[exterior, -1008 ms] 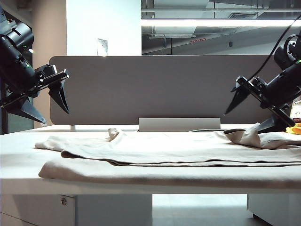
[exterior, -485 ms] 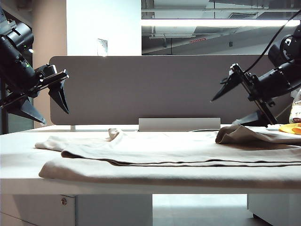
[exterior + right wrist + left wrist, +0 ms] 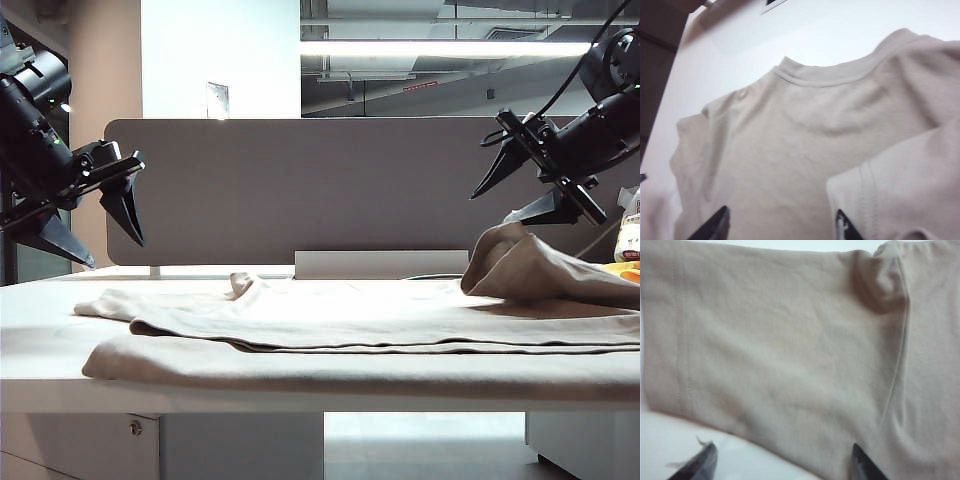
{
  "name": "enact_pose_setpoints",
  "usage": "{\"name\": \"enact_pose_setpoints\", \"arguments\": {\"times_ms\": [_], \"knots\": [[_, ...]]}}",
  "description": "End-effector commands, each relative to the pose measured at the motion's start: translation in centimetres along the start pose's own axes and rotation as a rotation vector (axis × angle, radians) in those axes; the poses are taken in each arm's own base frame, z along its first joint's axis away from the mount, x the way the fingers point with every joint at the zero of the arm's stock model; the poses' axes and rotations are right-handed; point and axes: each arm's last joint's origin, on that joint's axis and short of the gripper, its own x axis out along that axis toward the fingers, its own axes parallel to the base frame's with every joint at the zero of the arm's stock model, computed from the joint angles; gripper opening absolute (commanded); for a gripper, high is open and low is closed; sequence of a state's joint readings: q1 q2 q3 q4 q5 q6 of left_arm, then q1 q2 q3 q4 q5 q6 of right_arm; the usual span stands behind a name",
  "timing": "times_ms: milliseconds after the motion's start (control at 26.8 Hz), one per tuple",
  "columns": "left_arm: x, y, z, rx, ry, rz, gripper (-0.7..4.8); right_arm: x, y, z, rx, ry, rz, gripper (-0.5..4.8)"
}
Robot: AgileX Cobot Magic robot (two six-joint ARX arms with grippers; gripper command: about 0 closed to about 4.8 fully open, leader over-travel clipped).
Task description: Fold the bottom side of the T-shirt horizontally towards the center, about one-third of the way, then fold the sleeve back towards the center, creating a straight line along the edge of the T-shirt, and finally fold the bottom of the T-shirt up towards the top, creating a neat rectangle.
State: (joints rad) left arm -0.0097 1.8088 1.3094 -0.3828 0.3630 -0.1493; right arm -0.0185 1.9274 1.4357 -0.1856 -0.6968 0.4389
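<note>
The beige T-shirt (image 3: 330, 320) lies spread across the desk, its near side folded over in a long flat layer. At its right end a hump of cloth (image 3: 515, 262) stands up. My right gripper (image 3: 493, 207) is partly open, its lower finger in the cloth at the top of that hump, lifting it. In the right wrist view the collar (image 3: 815, 80) lies far off. A flap with a stitched hem, a sleeve of the T-shirt (image 3: 867, 197), rises beside one fingertip of the right gripper (image 3: 781, 223). My left gripper (image 3: 115, 254) hovers open over the sleeve (image 3: 740, 350); in its own view the left gripper (image 3: 785, 463) holds nothing.
A grey partition (image 3: 320, 190) stands behind the desk, with a white bar (image 3: 380, 263) at its foot. A small yellow object (image 3: 626, 270) sits at the far right. The desk's front edge (image 3: 300, 395) runs below the shirt.
My right gripper has lifted off the table and drawn its jaws somewhat closer. The cloth hump at the shirt's right end now stands taller. The left arm has stayed still.
</note>
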Motion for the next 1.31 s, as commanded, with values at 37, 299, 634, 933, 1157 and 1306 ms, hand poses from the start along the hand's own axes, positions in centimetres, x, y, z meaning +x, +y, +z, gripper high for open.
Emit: {"name": "enact_pose_setpoints", "arguments": {"times_ms": [37,299,634,933,1157,1306], "knots": [[-0.2,-0.1,0.2,0.012,-0.012,-0.002,3.45,-0.1,-0.4,-0.7,-0.022,0.047,-0.069,2.61],[-0.2,-0.2,0.2,0.012,-0.009,-0.004,3.45,-0.2,-1.0,-1.6,-0.065,0.1,-0.234,2.65],[-0.1,-0.5,0.0,0.015,0.007,-0.018,3.45,-0.3,-1.4,-1.5,-0.108,0.069,-0.363,2.65],[-0.1,-0.6,0.0,0.017,0.006,-0.019,3.45,0.0,-0.9,-1.2,-0.246,0.046,-0.405,2.66],[-0.1,-0.6,0.0,0.017,0.006,-0.019,3.45,0.2,0.0,-0.6,-0.31,-0.008,-0.381,2.74],[-0.1,-0.6,0.0,0.018,0.006,-0.019,3.45,0.2,0.9,0.1,-0.357,-0.043,-0.365,2.74]]}}
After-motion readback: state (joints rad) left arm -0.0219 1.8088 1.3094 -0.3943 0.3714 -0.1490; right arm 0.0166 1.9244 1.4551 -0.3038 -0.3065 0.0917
